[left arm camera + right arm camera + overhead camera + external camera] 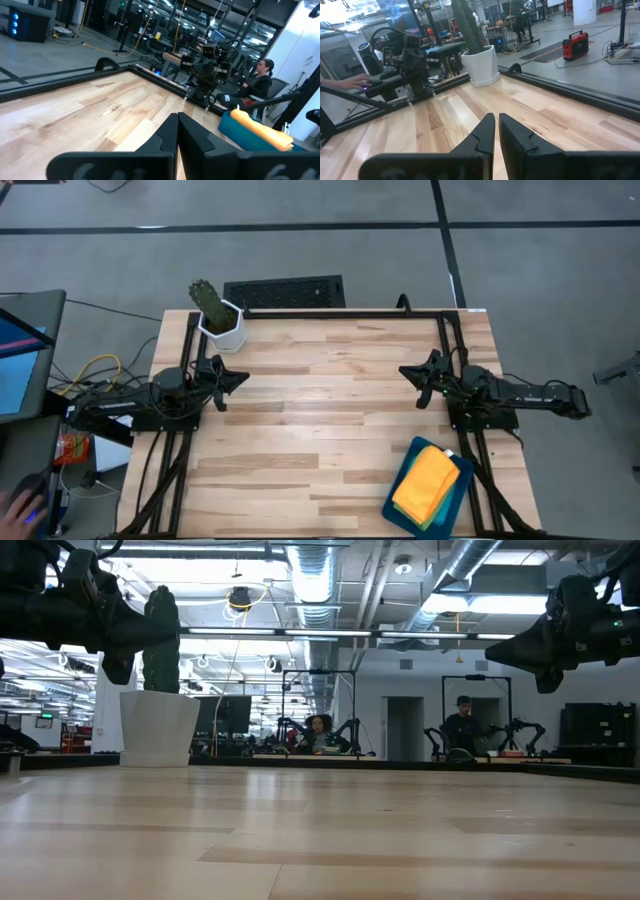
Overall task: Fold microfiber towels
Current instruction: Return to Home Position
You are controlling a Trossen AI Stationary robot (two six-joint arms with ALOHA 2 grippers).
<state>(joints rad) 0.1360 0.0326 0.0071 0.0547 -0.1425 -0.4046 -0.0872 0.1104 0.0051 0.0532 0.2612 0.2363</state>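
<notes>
The left gripper (238, 378) is positioned over the left side of the wooden table (320, 410), pointing toward the centre. The left wrist view shows its two fingers (167, 137) pressed together with nothing between them. The right gripper (408, 372) is positioned over the right side of the table and points back at the left one, well apart from it. Its fingers (512, 137) are slightly open, with only a narrow, empty gap between them. In the low view both grippers hang above the table surface and touch nothing. The microfiber towels (428, 480) lie folded in one stack inside the dark teal tray (414, 450), which sits at the table's near right corner, below the right arm in the high view. The orange towel (262, 129) is on top. A yellow edge shows beneath it, and the lower layers cannot be told apart. A cactus in a white pot (222, 320) stands at the far left corner. A person's hand (357, 81) rests on equipment beyond the left arm.
</notes>
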